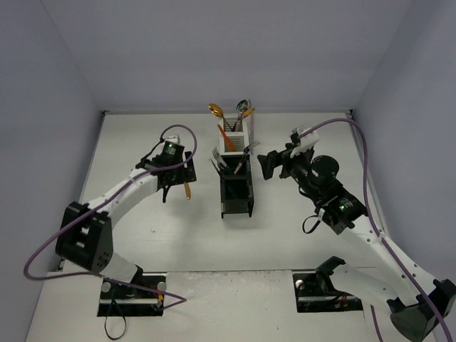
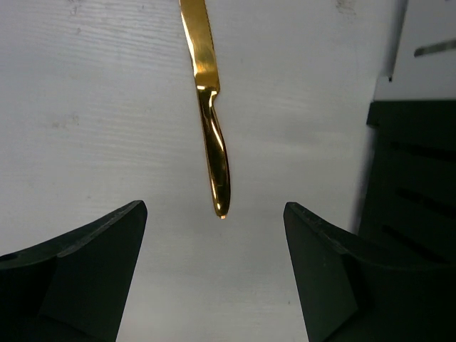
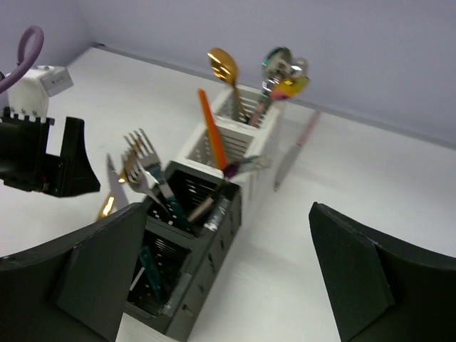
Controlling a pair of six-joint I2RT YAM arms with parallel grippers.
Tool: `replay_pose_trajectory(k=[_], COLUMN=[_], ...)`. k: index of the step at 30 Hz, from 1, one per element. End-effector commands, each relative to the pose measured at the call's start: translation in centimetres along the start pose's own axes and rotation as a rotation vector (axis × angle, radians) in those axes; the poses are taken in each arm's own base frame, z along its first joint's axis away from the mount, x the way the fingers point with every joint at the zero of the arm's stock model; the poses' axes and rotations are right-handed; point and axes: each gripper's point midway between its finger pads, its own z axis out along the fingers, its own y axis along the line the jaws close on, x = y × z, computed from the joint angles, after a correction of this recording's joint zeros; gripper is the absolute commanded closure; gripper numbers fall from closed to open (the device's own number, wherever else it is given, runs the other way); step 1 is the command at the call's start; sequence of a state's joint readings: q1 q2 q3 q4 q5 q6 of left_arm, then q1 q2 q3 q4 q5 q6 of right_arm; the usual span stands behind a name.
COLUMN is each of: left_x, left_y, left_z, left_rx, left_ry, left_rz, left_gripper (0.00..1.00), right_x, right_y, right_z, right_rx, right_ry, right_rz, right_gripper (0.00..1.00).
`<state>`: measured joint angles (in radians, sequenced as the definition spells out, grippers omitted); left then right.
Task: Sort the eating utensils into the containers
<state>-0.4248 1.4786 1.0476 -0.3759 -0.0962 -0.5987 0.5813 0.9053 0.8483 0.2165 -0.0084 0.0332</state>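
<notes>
The left gripper point(image 2: 214, 208) has its two fingers point(image 2: 85, 271) spread wide, and they pinch nothing. It hangs over the table point(image 1: 142, 242) on the left side of the row of containers point(image 1: 236, 171). Just in front of the open fingers lies a gold knife point(image 2: 211, 114), flat on the table. Its handle end points at the gap between the fingers and its blade points away. No finger touches it. In the top view this knife point(image 1: 187, 189) is near the left wall of the black bins but apart from it.

The right gripper point(image 1: 265, 165) is on the right side of the row, well above the height of the black bins, and it faces them. Its fingers point(image 3: 92, 278) are also spread wide with nothing between them.

The row has two white slatted bins at the far end and two black bins at the near end. A gold spoon point(image 3: 224, 65) and shiny spoons point(image 3: 283, 68) stand up in the farthest white bin. An orange utensil point(image 3: 212, 128) leans in the second white bin. Forks point(image 3: 146, 167) stand in the first black bin. A teal utensil point(image 3: 149, 267) is in the nearest black bin. A pink knife point(image 3: 296, 146) lies on the table just beside the white bins.
</notes>
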Motion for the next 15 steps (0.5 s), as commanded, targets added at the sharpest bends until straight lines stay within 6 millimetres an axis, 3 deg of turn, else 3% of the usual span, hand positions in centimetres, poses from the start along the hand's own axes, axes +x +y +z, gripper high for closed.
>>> replay_pose_trajectory(k=[1,7,15], left_x=[-2.9,-3.0,-2.3], left_y=[0.0,-0.7,0.0], left_z=[2.0,5.3,7.7], left_rx=[-0.120,-0.163,-0.230], left_ry=[-0.022,0.041,0.102], left_rz=[-0.064,-0.067,-0.087], left_gripper=[0.26,0.31,0.43], right_x=[0.8,2.0,2.2], right_y=[-3.6,-4.2,-4.6], right_z=[-1.7,-3.9,-5.9], right_rx=[0.190,0.218,0.229], right_ry=[0.104,0.158,0.179], right_rz=[0.025,0.063,0.046], right_gripper=[0.04,0.03,0.02])
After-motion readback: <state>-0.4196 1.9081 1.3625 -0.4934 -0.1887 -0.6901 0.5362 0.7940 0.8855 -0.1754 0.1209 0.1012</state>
